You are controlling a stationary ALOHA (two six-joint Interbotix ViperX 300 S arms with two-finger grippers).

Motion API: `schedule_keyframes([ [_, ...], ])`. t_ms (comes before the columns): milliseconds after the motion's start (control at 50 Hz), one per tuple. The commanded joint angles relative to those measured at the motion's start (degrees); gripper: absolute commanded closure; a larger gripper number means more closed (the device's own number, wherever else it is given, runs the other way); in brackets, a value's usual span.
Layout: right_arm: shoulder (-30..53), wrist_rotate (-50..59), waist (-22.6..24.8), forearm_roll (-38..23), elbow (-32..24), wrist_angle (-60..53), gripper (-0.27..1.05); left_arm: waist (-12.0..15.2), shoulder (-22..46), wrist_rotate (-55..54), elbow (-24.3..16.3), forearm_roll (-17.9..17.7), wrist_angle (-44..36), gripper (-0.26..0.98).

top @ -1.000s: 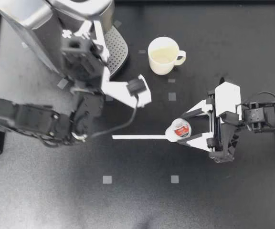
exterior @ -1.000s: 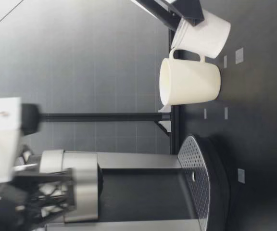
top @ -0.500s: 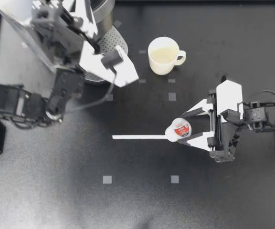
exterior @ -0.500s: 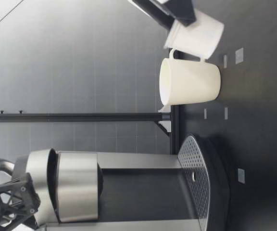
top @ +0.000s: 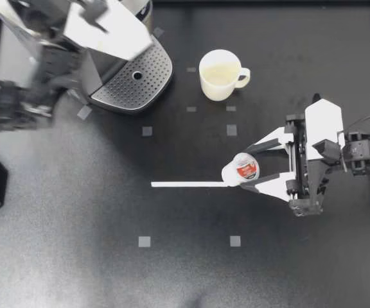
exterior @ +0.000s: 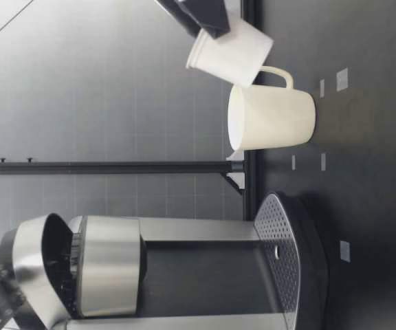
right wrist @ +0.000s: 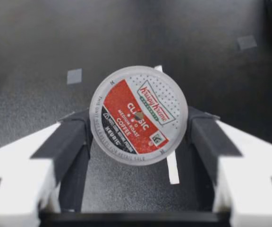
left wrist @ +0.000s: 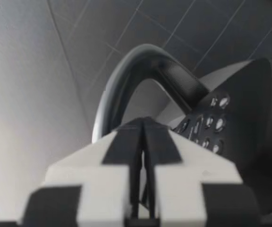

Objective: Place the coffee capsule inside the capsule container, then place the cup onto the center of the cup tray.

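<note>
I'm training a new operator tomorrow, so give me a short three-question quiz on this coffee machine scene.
1. True or false: the cream ceramic cup stands on the perforated metal cup tray.
2. What does my right pincer grip? A) a spoon B) the white coffee capsule with red foil lid C) nothing
3. Fill in: in the low view, the silver coffee machine's lid is ____ (open or closed).

Key:
1. False. It stands on the black table, apart from the tray.
2. B
3. open
</note>
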Motion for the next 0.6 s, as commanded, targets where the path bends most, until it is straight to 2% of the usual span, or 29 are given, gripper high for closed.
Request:
schedule_keyframes([
  [0,-0.97,0.26,-0.26,0.18,-0.53,-1.05,0.24,1.23,-3.87,-2.64,-0.09,-1.23,-2.20,0.66],
  [200,-1.32,1.14,-0.26,0.18,-0.62,-1.41,0.24,5.80,-10.28,-10.20,3.69,-6.15,-13.18,0.66],
  [580,-2.02,1.58,-0.26,0.18,-1.05,-2.29,0.24,13.89,-23.73,-25.66,12.74,-6.15,-29.09,0.66],
])
